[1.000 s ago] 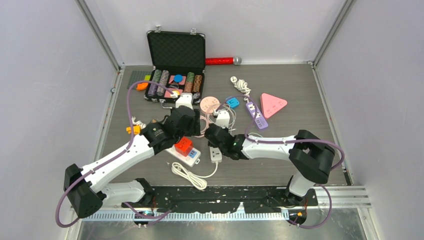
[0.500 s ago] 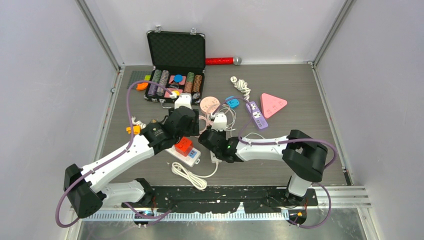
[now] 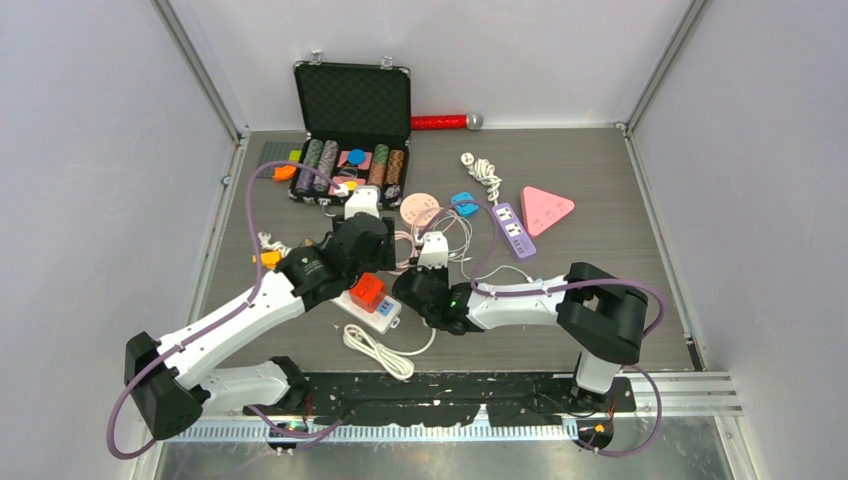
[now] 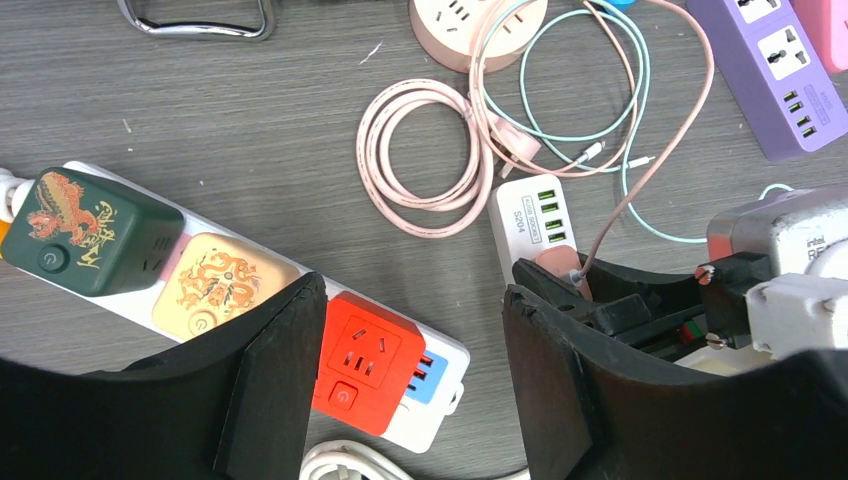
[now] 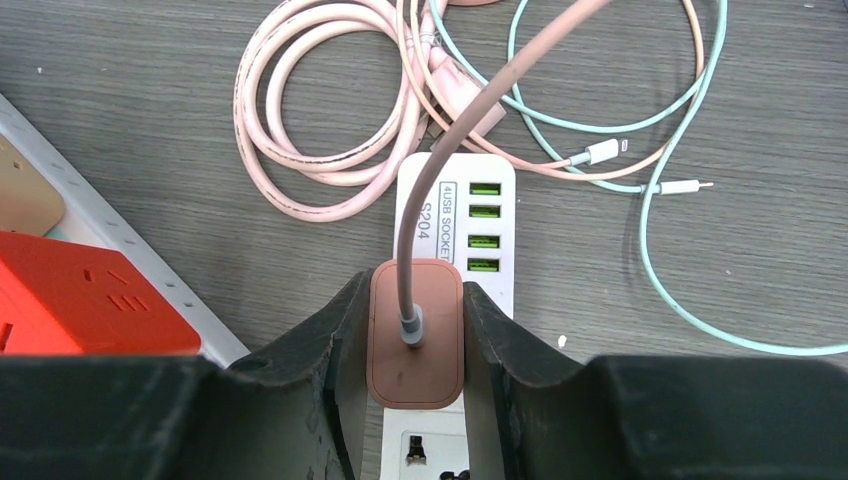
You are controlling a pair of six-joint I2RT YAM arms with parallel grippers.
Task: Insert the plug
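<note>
I've got the R claw (image 5: 415, 300) clamped on the brown plug (image 5: 416, 345), cable exiting its top. It sits right over the socket end of the white USB strip (image 5: 455, 215); can't tell if the pins are in. L claw (image 4: 412, 300) hangs open above the surface (image 4: 200, 120), w/ the red socket cube (image 4: 365, 360) beside one finger.

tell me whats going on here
The right gripper is shut on a brown plug, held over the white strip beside its USB ports; whether the plug is seated cannot be told. The left gripper hangs open near the red cube on the long strip, holding nothing.
</note>
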